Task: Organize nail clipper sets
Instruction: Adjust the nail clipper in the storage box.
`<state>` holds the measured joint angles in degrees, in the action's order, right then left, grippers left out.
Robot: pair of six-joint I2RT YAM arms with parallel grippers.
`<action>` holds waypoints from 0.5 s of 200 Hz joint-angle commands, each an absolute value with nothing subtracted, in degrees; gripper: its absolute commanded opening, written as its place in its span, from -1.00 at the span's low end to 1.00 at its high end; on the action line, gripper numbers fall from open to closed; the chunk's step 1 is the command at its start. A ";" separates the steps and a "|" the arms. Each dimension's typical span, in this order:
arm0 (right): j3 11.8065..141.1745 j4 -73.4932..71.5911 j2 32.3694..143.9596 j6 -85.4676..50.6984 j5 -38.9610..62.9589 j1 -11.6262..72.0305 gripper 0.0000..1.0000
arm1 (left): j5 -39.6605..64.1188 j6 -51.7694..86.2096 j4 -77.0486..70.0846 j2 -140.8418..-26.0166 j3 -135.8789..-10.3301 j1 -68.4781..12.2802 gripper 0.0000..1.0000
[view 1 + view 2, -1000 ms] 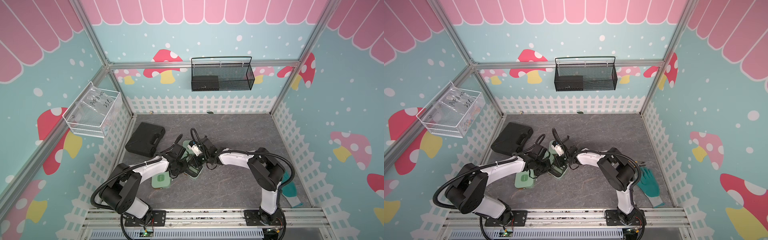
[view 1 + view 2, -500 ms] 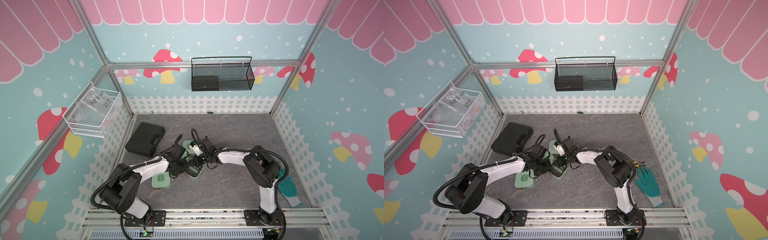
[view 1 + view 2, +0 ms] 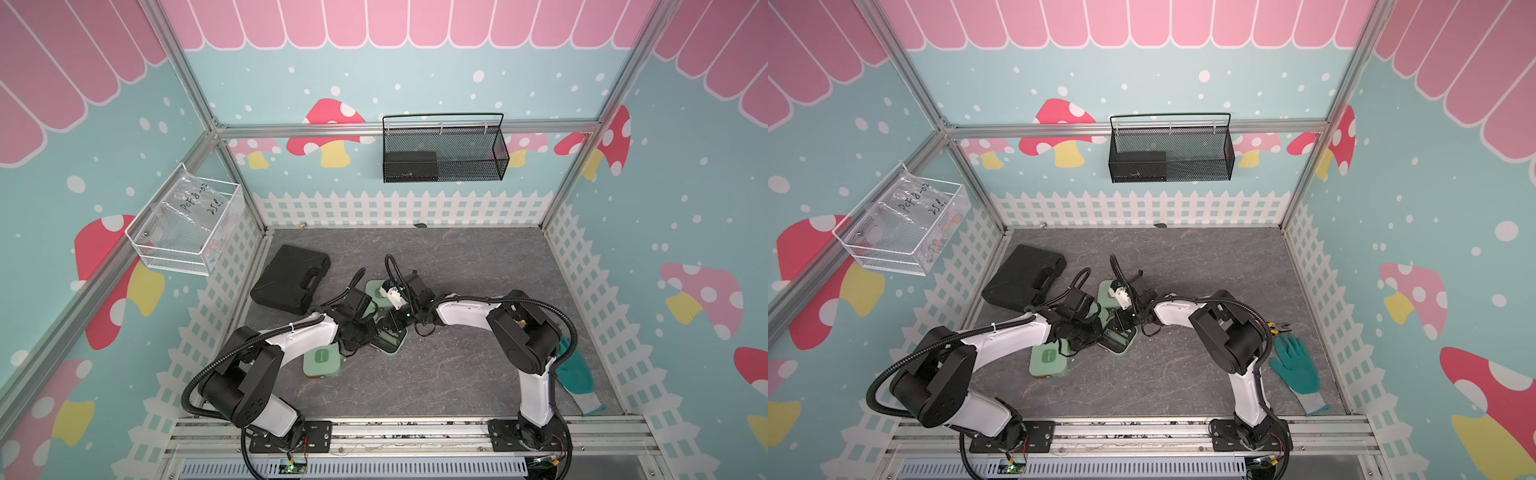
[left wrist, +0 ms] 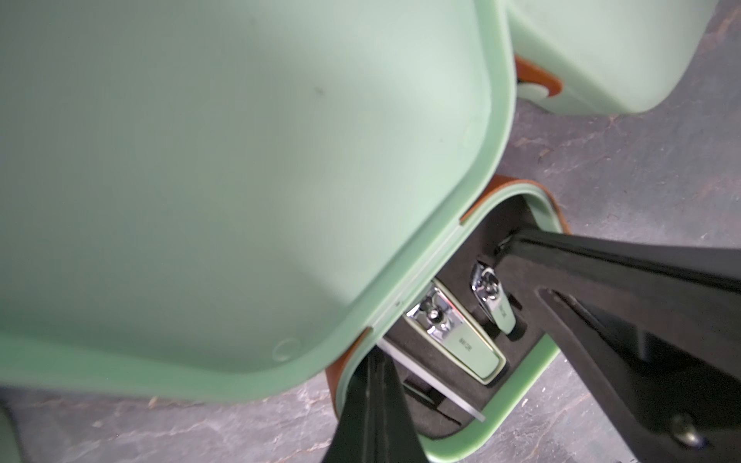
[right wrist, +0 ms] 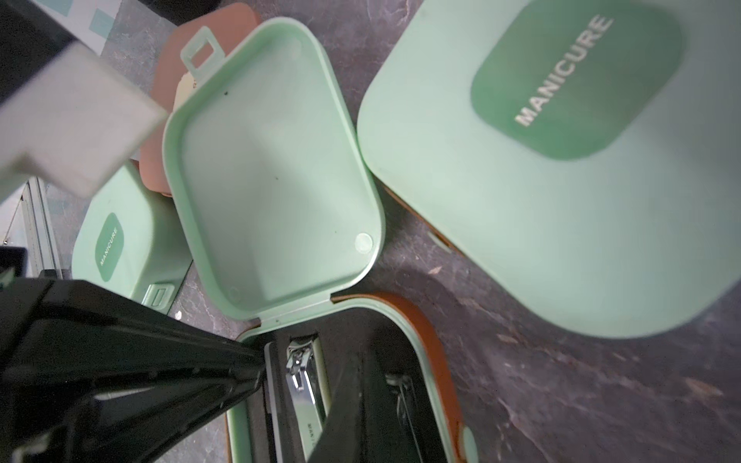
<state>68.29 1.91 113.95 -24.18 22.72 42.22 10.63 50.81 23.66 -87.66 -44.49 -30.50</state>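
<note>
At the middle of the grey marbled table point(image 3: 457, 374), an open mint-green rounded-square plastic case point(image 5: 272, 180): lid swung wide back, hollow side up, base trimmed in brown and filled with a black slotted insert point(image 4: 441, 423). Seated in the insert, side by side: a large silver clipper with a mint-green lever point(image 4: 453, 340), a smaller silver clipper of the same make point(image 4: 494, 298), and a flat bare-metal file point(image 4: 437, 387) on the large clipper's other side.

Left gripper point(image 4: 373, 362) closed tight, tip down at the hinge-side edge of the base, just beside the file, holding nothing that shows. Right gripper point(image 5: 348, 366) likewise closed tight with nothing visibly held, tip inside the base, close to the head of the smaller silver clipper in the left wrist view.

Around the open case: one closed mint-green case with a dark green MANICURE label point(image 5: 561, 152) near it on the rear side; a second closed one point(image 3: 322, 361) toward the front left; a closed brown case point(image 5: 168, 76) partly covered by the open lid.

Further off: a large black handled case point(image 3: 291, 284) at the rear left, a teal work glove point(image 3: 1293, 365) by the right edge, a black wire-mesh basket point(image 3: 469, 166) up on the back wall.
</note>
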 commanded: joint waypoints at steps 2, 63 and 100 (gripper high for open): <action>67.77 2.51 113.47 -24.25 20.42 40.61 -1.00 | 10.38 51.50 24.52 -88.50 -43.28 -30.50 -1.00; 65.31 1.31 115.03 -25.03 19.51 40.08 -1.00 | 10.20 51.42 24.87 -87.98 -43.18 -30.41 -1.00; 62.97 0.58 116.01 -25.65 19.38 40.12 -1.00 | 10.10 51.42 25.02 -87.74 -43.08 -30.41 -1.00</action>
